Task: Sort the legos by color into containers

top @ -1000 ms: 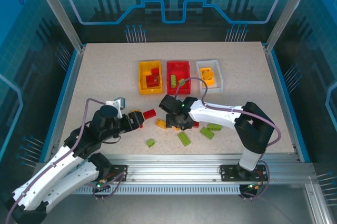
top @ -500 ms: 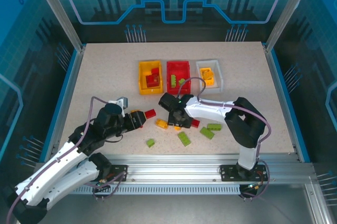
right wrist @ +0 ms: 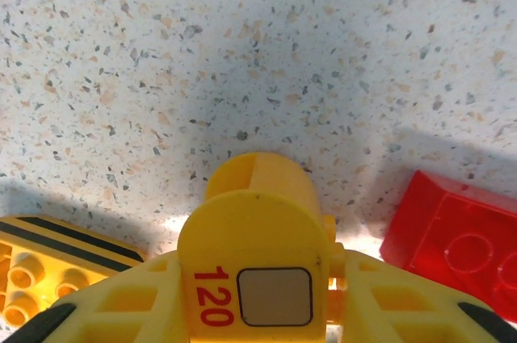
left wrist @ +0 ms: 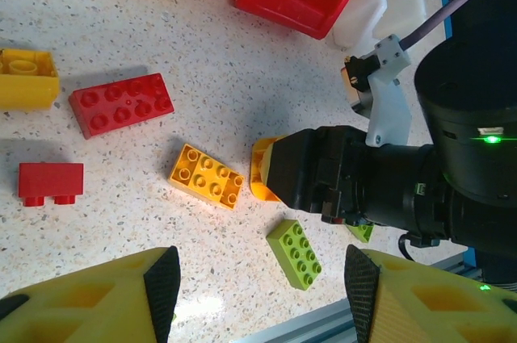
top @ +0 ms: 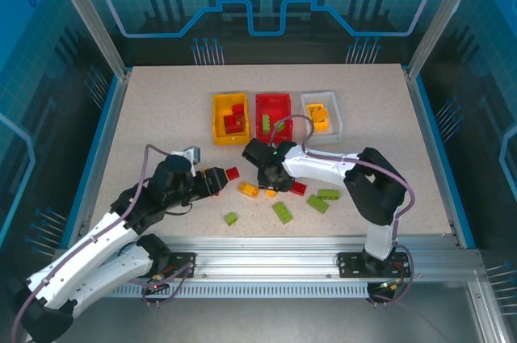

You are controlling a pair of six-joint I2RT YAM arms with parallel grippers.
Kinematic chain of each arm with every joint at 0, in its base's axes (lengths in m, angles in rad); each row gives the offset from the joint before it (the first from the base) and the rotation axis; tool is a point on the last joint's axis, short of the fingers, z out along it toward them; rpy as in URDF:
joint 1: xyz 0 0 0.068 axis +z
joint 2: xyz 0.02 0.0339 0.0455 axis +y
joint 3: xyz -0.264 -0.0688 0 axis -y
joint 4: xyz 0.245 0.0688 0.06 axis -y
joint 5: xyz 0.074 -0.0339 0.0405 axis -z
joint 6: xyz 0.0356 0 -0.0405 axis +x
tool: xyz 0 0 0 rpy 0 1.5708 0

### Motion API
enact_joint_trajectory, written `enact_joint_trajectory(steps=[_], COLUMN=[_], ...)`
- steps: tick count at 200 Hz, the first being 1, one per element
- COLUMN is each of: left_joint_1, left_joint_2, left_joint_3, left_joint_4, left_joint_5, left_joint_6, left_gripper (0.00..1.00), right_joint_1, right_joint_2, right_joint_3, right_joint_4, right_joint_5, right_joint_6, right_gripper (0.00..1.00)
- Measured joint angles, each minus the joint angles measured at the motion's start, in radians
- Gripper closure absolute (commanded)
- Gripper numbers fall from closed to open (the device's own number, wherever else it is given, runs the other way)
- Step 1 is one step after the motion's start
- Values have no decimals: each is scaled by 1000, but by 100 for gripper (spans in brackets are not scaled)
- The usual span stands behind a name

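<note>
Right gripper [top: 271,183] is low at table centre, just in front of the red bin [top: 273,99]. Its fingers [right wrist: 121,307] are clamped on a rounded yellow block [right wrist: 252,214] printed "120", with the block's far end down near the table [top: 161,109]. In the right wrist view a red brick [right wrist: 452,234] lies just right of the block and a black-striped yellow brick [right wrist: 40,266] just left. Left gripper [top: 212,181] faces the right one from the left, fingers [left wrist: 97,299] wide apart with nothing between them. Ahead of it lie an eight-stud red brick [left wrist: 121,105], an orange eight-stud brick [left wrist: 207,176] and a green six-stud brick [left wrist: 296,253], all apart from each other. A small red brick [left wrist: 50,183] and a yellow brick [left wrist: 27,78] are off to the left edge. More green bricks [top: 317,203] are loose on the near side of the table, right of centre, and one small green one [top: 231,219] is nearer the left arm. Three bins stand in a row farther back. The yellow bin [top: 218,121] on the left holds red pieces, the red bin holds green ones, and the white bin [top: 307,109] on the right holds orange ones.
</note>
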Motion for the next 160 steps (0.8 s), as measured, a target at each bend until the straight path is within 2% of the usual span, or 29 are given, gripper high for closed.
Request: enact_joint_trajectory(steps=[44, 57, 85, 123, 160], left_joint_1=[-7, -19, -63, -133, -170], left_joint_2=[69, 105, 217, 370, 493], left_joint_3=[43, 62, 122, 205, 282], left_joint_4=[65, 94, 164, 257, 318], left_joint_5=[25, 30, 37, 37, 36], left_joint_6=[0, 0, 5, 21, 47], left_gripper=[40, 40, 40, 40, 40], right_joint_1=[-23, -64, -223, -425, -554], right_joint_2=[-130, -177, -223, -186, -13], right_joint_3=[18, 31, 74, 167, 354], right_joint_4=[-62, -71, -71, -71, -47], right_joint_5=[84, 102, 127, 148, 99], right_joint_6=[-68, -102, -195, -335, -427], right_gripper=[69, 69, 70, 71, 71])
